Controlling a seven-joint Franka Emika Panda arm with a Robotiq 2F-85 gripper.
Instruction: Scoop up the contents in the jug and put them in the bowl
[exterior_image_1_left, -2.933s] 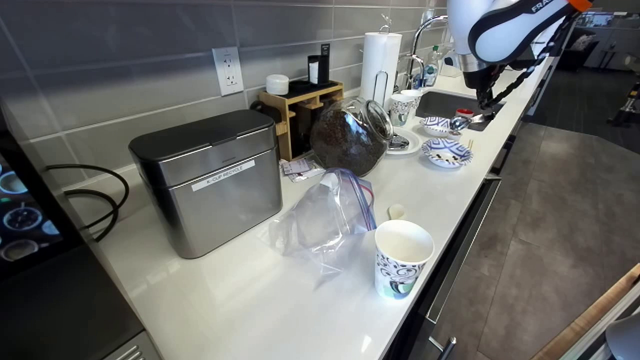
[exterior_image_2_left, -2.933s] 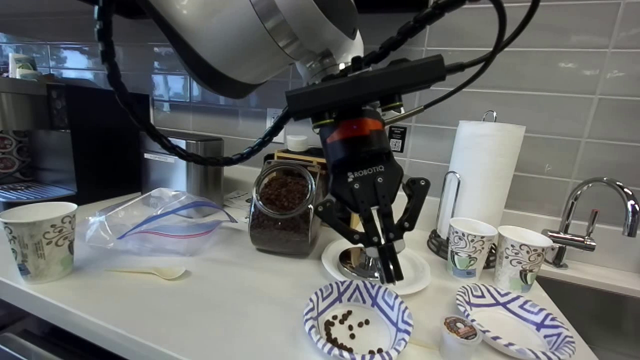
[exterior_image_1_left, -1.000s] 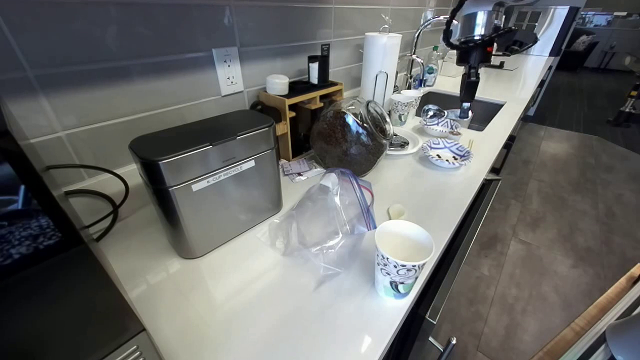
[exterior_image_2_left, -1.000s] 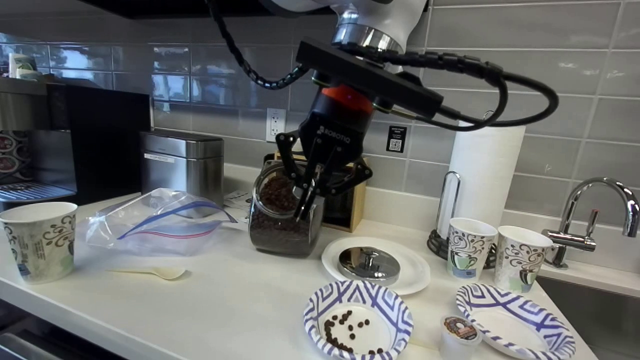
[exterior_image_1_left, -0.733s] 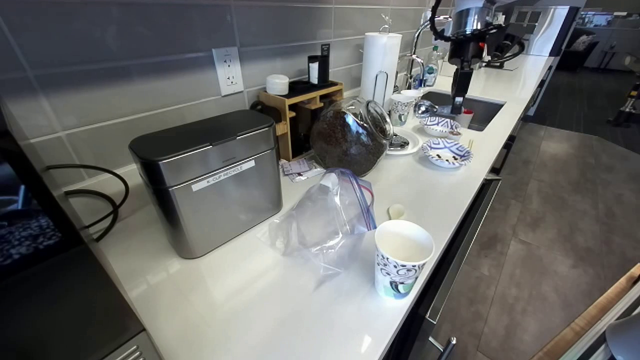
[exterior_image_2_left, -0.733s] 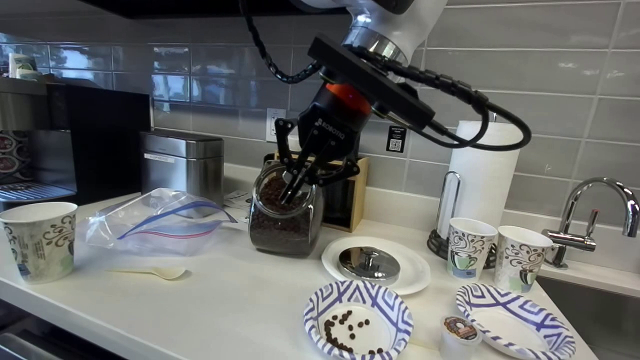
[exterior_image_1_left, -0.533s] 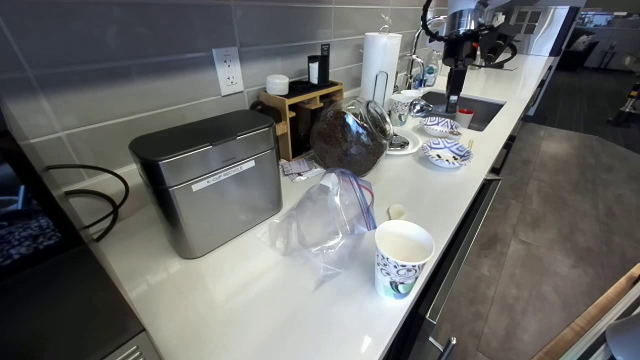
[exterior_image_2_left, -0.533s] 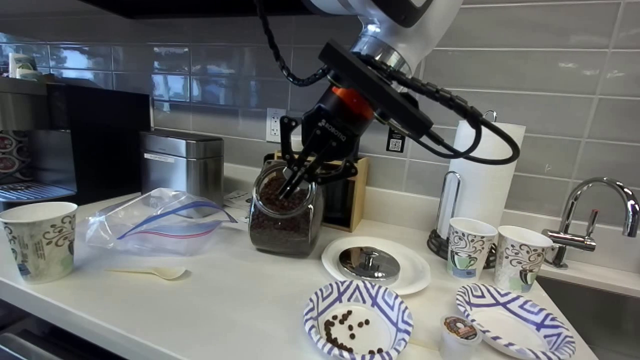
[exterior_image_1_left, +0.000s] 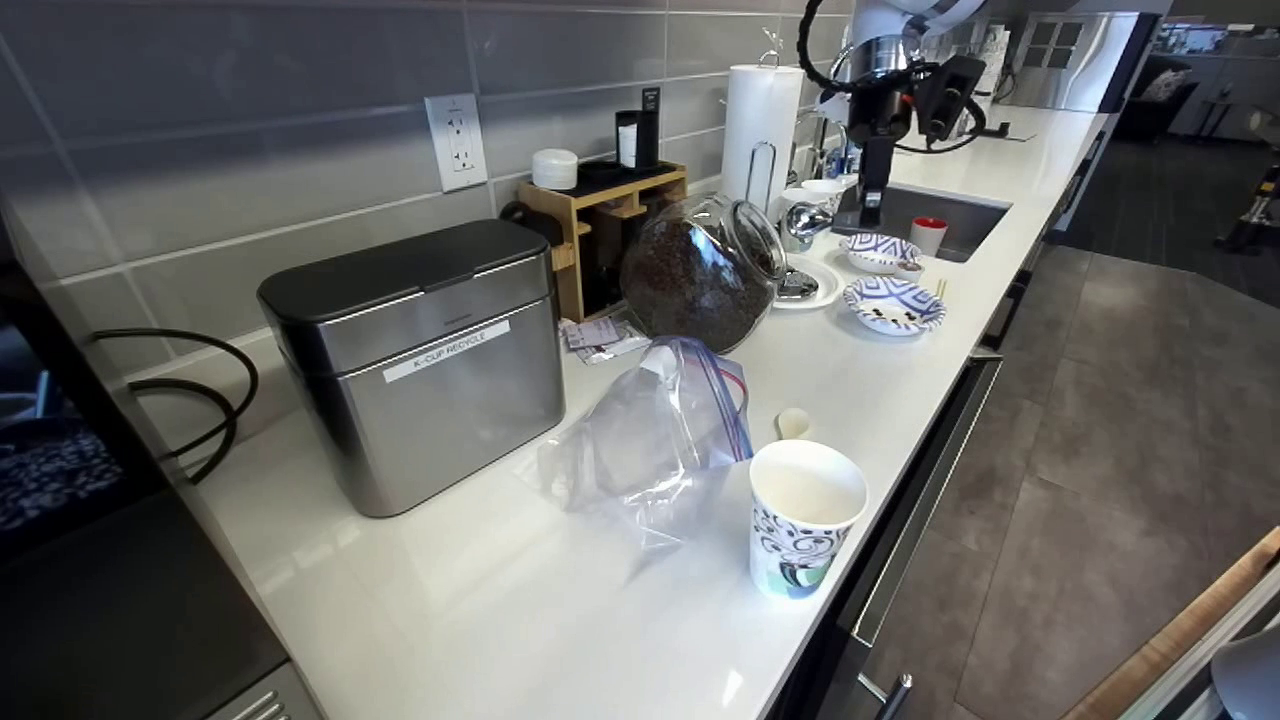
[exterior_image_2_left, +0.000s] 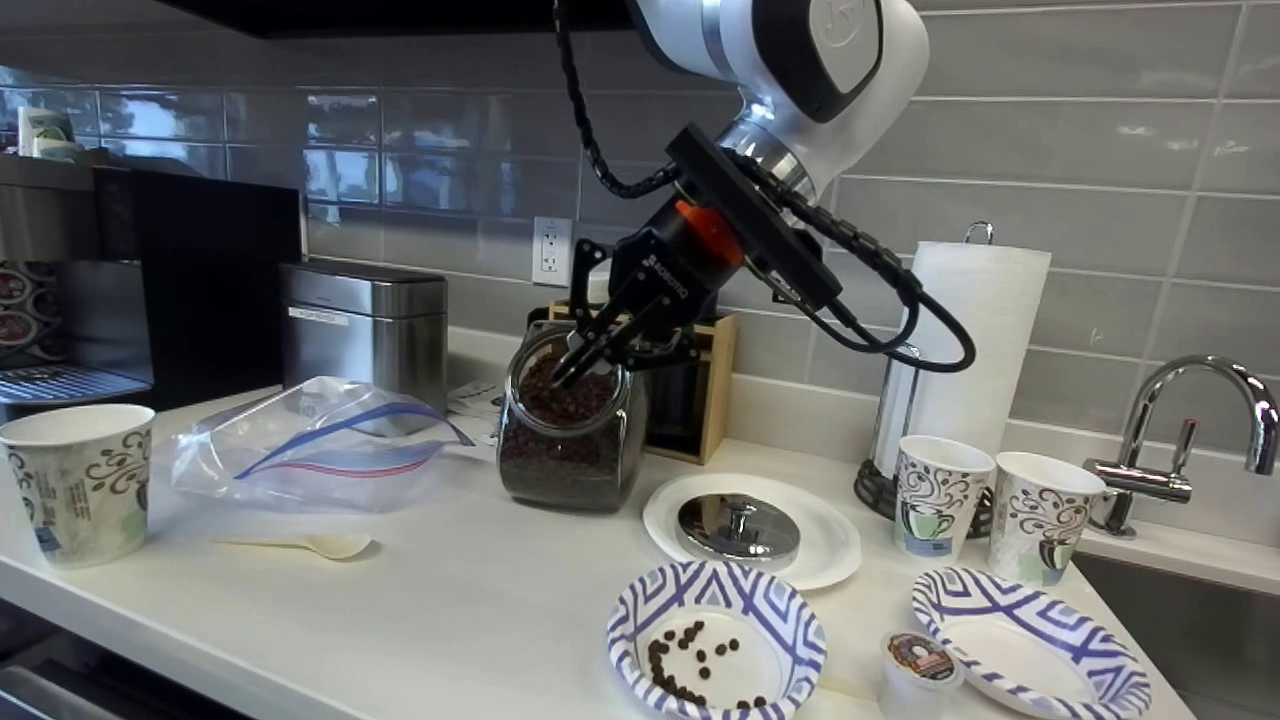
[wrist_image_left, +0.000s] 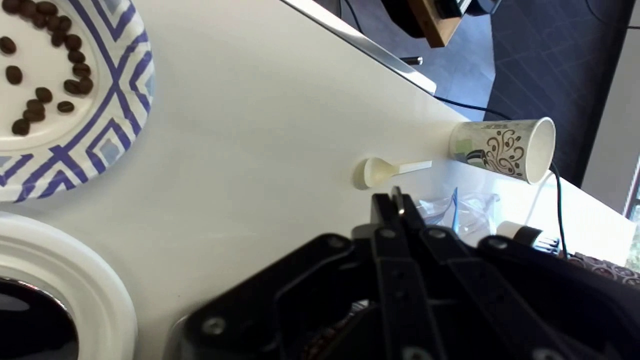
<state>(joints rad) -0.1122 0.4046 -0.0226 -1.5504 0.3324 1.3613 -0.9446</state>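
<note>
- Hand (wrist_image_left: 396, 205): narrow, pinched on the thin handle of a metal scoop (exterior_image_1_left: 806, 222). Risk: with so slim a grip, the scoop could pivot on meeting resistance.
- Glass jar (exterior_image_2_left: 570, 470) (the jug): stands on the surface (exterior_image_2_left: 470, 610), near the scoop, loaded with coffee beans (exterior_image_2_left: 545, 405). Risk: a misjudged angle at the slanted mouth could strike the rim; too firm a push could slide the jar toward the wooden organizer (exterior_image_2_left: 714, 410).
- Paper bowl (exterior_image_2_left: 715, 580), likely target: a few beans scattered inside. Risk: light, so probably easily tipped if caught; a scoop rolled in transit could spill over the lid (exterior_image_2_left: 738, 530).
- Scoop head: plain in an exterior view (exterior_image_1_left: 806, 222); wrist view gives only a metal sliver at the fingertips. Load: cannot tell.
- Clearance: in an exterior view the fingertips (exterior_image_2_left: 568, 376) overlap the jar's mouth; in an exterior view the hand (exterior_image_1_left: 871, 215) stands apart from it.
- Plastic spoon (wrist_image_left: 380, 172): whole in wrist view; in an exterior view the paper cup (exterior_image_1_left: 800, 535) hides its handle.
</note>
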